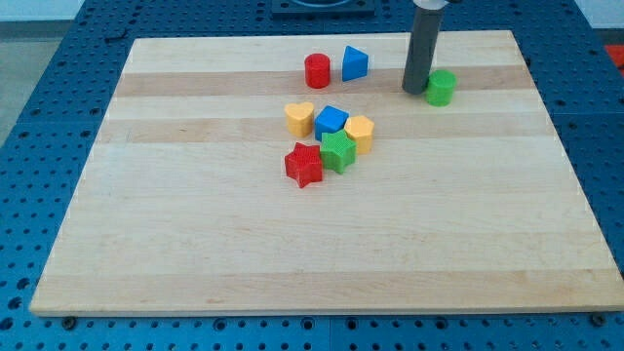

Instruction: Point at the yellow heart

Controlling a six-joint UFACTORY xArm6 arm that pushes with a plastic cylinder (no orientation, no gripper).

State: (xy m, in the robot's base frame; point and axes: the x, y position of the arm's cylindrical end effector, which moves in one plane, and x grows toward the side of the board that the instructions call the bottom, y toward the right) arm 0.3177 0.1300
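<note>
Red star [303,165], then yellow heart [299,118], well apart from my tip [416,92], bare rod

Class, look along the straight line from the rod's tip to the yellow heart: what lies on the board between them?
In the camera view, the blue cube: it lies on the line from my tip to the yellow heart. The blue triangle sits above that line.

On the wooden board [195,244], a cluster sits near the middle: the yellow heart [299,118] at its left, the blue cube [331,121] just right of it, and the yellow hexagon [360,132] further right. Below these, the green star [337,152] touches the red star [304,165] at its lower left. Toward the view's top, the red cylinder [317,70] stands just left of the blue triangle [355,63]. Well right, the tip [415,91] rests just left of the green cylinder [441,88].
</note>
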